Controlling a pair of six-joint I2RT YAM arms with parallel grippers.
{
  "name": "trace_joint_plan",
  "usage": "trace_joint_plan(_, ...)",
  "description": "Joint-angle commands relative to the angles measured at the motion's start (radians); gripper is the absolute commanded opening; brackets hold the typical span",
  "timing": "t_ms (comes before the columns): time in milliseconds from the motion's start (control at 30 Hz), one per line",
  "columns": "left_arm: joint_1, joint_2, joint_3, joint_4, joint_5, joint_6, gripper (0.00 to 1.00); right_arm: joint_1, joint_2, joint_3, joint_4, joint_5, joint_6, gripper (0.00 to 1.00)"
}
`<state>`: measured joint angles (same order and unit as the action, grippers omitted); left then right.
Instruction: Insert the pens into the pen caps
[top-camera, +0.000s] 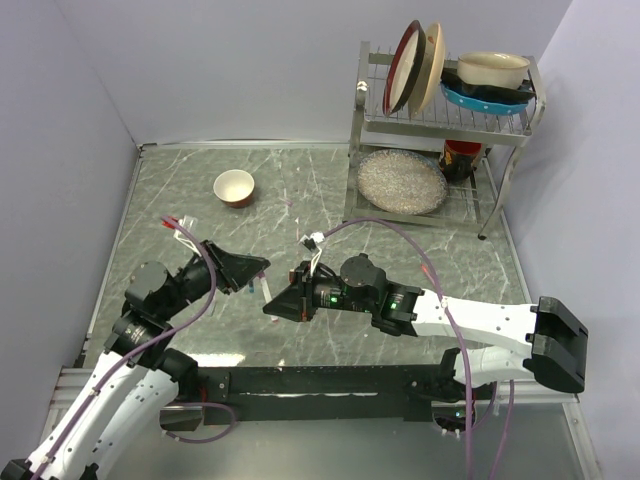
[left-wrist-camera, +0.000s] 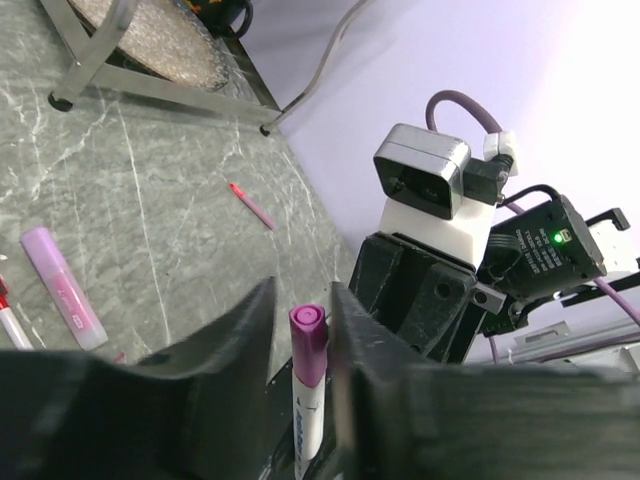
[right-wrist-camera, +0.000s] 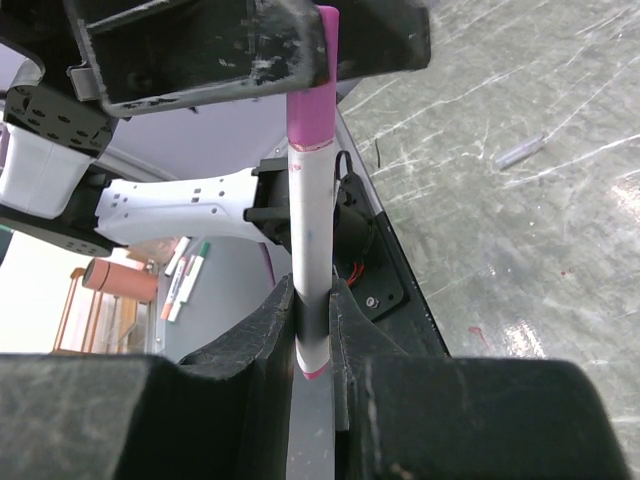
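You look down on a green marbled table (top-camera: 330, 190) between pale lilac walls, with a dish rack (top-camera: 440, 120) at the far right and a small bowl (top-camera: 234, 187) at the far left. Near the front edge, the two arms meet tip to tip. Your right gripper (right-wrist-camera: 312, 300) is clamped on the white barrel of a pen (right-wrist-camera: 310, 220), holding it off the table. The pen's magenta end sits between the fingers of your left gripper (left-wrist-camera: 300, 295), which stand narrowly apart either side of it; you cannot tell whether they press it. A thick lilac cap (left-wrist-camera: 62, 288) lies on the table, apart from both grippers.
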<state>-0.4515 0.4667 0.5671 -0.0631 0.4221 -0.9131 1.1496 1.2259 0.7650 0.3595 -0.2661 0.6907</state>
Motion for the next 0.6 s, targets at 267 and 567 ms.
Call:
trace_joint_plan(267, -0.001, -0.065, -0.122, 0.152, 0.11, -0.105, 0.01, -0.008, -0.051, 0.059, 0.058, 0.117, -0.007, 0.0)
trace_joint_plan(567, -0.001, -0.163, -0.283, 0.241, 0.141, -0.24, 0.01, -0.128, -0.019, 0.195, 0.082, 0.144, 0.0, 0.0)
